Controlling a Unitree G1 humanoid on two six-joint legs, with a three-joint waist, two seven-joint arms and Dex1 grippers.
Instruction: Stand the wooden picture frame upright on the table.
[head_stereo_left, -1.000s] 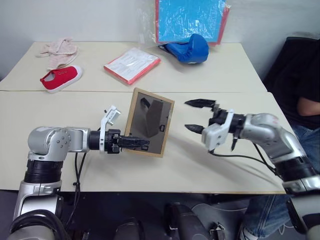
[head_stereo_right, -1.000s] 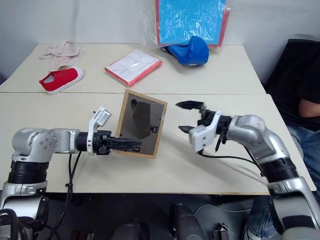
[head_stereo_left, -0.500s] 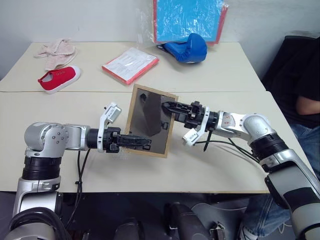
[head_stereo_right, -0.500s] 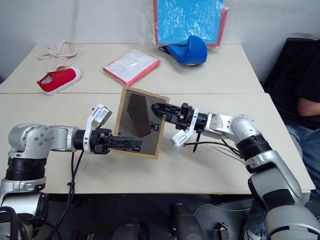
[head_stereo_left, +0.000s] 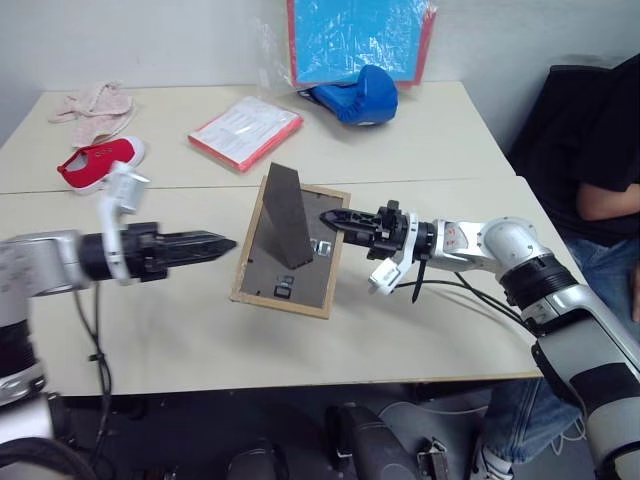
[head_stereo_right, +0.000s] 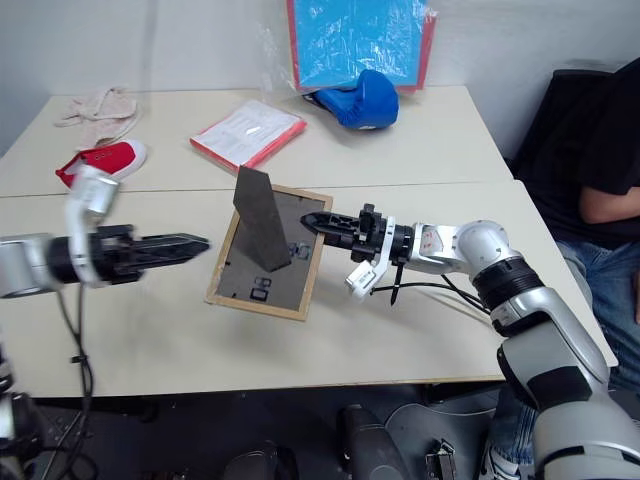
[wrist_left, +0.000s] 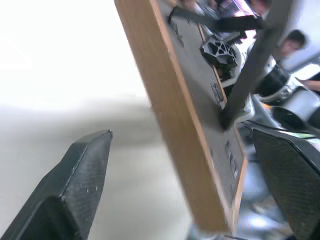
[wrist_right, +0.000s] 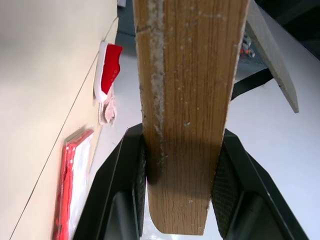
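The wooden picture frame (head_stereo_left: 280, 270) is tilted over the middle of the table (head_stereo_left: 180, 330), its dark back toward me and its fold-out stand (head_stereo_left: 288, 215) sticking out. My right gripper (head_stereo_left: 333, 217) is shut on the frame's right edge. In the right wrist view, its fingers (wrist_right: 135, 185) press both sides of the light wood (wrist_right: 187, 100). My left gripper (head_stereo_left: 222, 243) is open and hangs a short way left of the frame, touching nothing. In the left wrist view, its fingers (wrist_left: 85, 170) stand wide apart before the frame's edge (wrist_left: 175, 125). Whether the frame's lower edge rests on the table is unclear.
On the far table section lie a red shoe (head_stereo_left: 100, 160), a pink cloth (head_stereo_left: 95, 103), a red-edged white booklet (head_stereo_left: 245, 130) and a blue boxing glove (head_stereo_left: 350, 95). A blue board (head_stereo_left: 355, 35) leans on the wall. A person (head_stereo_left: 600, 150) sits at the right.
My left gripper opened, let go of the frame's left edge and drew back to the left. My right gripper closed on the frame's right edge. The frame leans back more. The camera shifted.
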